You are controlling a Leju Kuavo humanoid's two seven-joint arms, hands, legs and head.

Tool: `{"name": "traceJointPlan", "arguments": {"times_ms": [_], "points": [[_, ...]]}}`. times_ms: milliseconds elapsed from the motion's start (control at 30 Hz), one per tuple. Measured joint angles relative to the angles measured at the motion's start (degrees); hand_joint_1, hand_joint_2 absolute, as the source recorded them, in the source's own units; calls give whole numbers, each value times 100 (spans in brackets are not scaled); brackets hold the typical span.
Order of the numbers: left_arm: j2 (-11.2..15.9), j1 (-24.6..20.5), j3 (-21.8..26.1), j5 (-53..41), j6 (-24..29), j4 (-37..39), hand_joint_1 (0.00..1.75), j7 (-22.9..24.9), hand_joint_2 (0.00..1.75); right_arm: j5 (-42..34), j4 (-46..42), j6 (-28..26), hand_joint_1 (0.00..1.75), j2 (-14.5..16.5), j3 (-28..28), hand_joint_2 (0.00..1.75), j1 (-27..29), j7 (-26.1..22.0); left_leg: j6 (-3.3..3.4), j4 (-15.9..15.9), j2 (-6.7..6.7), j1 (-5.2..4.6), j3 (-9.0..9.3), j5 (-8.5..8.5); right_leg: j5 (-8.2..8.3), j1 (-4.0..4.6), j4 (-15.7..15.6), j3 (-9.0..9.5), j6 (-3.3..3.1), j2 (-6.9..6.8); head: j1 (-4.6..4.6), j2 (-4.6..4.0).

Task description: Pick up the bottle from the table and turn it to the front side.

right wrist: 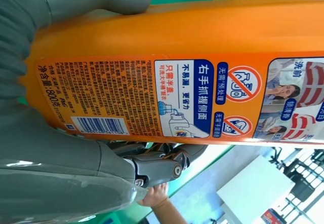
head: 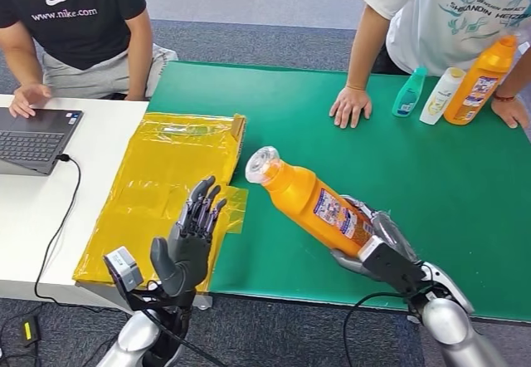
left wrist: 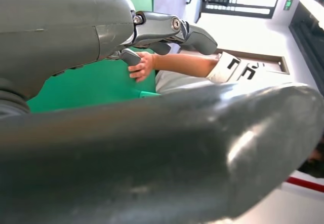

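An orange bottle [head: 309, 203] with a clear cap is tilted over the green table [head: 388, 168], cap pointing up and left. My right hand [head: 369, 238] grips its lower end. In the right wrist view the bottle's label [right wrist: 160, 100] with small print and a barcode faces the camera, with my fingers [right wrist: 153, 165] wrapped around the body. My left hand [head: 187, 238] is raised above the yellow bag, fingers spread, holding nothing. The left wrist view shows that hand's fingers [left wrist: 168, 31] extended.
A yellow plastic bag [head: 166, 188] lies at the table's left end. A second orange bottle [head: 481, 80], a white one [head: 441, 95] and a teal one [head: 409, 91] stand at the far right by a person's hands [head: 351, 105]. A laptop [head: 34, 134] sits on the white desk.
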Motion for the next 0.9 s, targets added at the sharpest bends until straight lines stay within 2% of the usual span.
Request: {"name": "traceJointPlan", "arguments": {"times_ms": [633, 900], "points": [[69, -131, -136, -53, 81, -36, 0, 216, 0, -580, -9, 30, 175, 635, 93, 175, 363, -635, 0, 0, 0, 0, 0, 0, 0, 0, 0, -1, -1, 0, -1, 0], [75, -134, -257, -125, 138, -96, 0, 380, 0, -664, 25, 50, 175, 802, 155, 175, 476, -785, -1, 0, 0, 0, 0, 0, -1, 0, 0, -1, -1, 0, 0, 0]]}}
